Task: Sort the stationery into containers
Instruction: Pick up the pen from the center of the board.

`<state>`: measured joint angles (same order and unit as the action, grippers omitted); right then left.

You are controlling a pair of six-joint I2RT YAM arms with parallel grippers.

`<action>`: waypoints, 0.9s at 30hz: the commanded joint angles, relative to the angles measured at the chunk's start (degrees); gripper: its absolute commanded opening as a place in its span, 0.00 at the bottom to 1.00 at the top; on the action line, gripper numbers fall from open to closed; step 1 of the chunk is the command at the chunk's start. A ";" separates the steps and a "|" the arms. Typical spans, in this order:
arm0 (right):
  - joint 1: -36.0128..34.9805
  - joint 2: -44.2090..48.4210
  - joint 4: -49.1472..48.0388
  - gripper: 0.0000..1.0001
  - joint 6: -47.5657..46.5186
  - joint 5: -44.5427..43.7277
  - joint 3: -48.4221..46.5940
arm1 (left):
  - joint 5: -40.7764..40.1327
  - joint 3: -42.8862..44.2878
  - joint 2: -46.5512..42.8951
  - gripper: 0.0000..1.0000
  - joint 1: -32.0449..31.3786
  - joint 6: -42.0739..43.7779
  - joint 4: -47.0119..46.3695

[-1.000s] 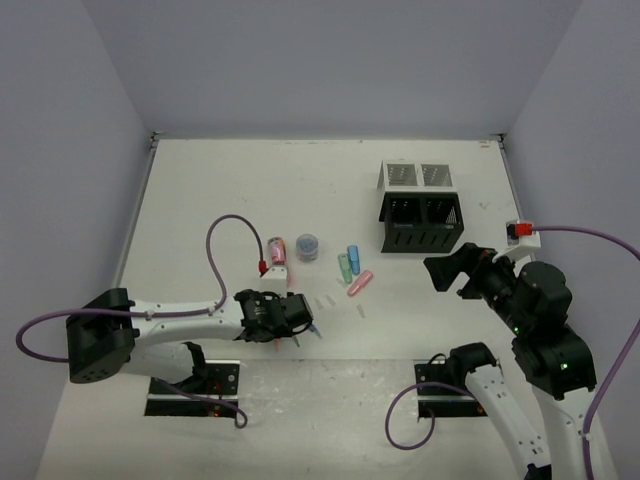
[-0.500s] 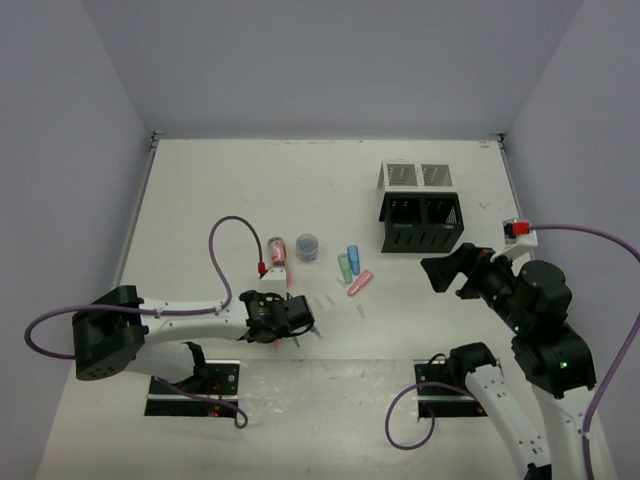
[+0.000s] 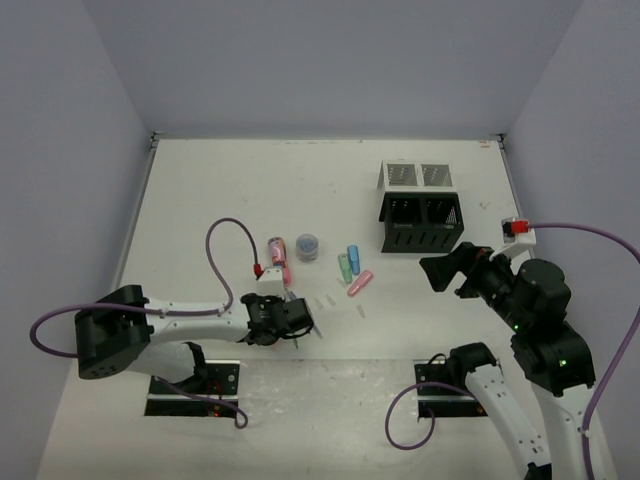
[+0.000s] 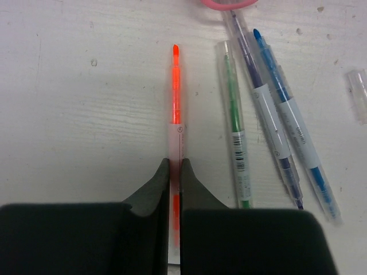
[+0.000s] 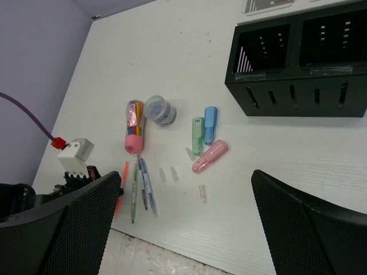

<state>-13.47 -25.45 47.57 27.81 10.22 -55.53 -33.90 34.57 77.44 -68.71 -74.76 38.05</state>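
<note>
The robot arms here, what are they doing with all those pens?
They are sorting stationery into a black box and a white box. The left gripper is shut on an orange pen that lies on the table, beside three other pens. The right gripper hangs open near the black box, holding nothing. Markers and a small pot lie loose on the table between the arms.

White table [image 3: 200, 190]: orange pen [image 4: 176, 86], 3 other pens [image 4: 235, 132], 3 markers [image 5: 198, 136], pot [image 5: 160, 110], black organiser [image 5: 298, 86], white organiser [image 3: 415, 176].
</note>
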 commanded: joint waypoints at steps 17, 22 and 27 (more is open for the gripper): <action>0.03 -3.43 -8.91 0.99 3.07 11.20 4.81 | -8.48 7.69 -22.63 0.00 -0.20 -5.37 19.13; 0.03 -7.10 -10.67 0.99 2.42 11.00 8.32 | -10.51 12.26 -27.53 0.00 -0.29 7.43 14.54; -0.89 -12.27 -11.26 0.99 0.96 10.47 11.37 | -13.61 16.76 -30.70 0.00 -0.29 17.00 13.57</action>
<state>-13.50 -34.11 38.74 29.94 19.22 -46.14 -41.21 46.50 49.41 -68.77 -68.03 53.48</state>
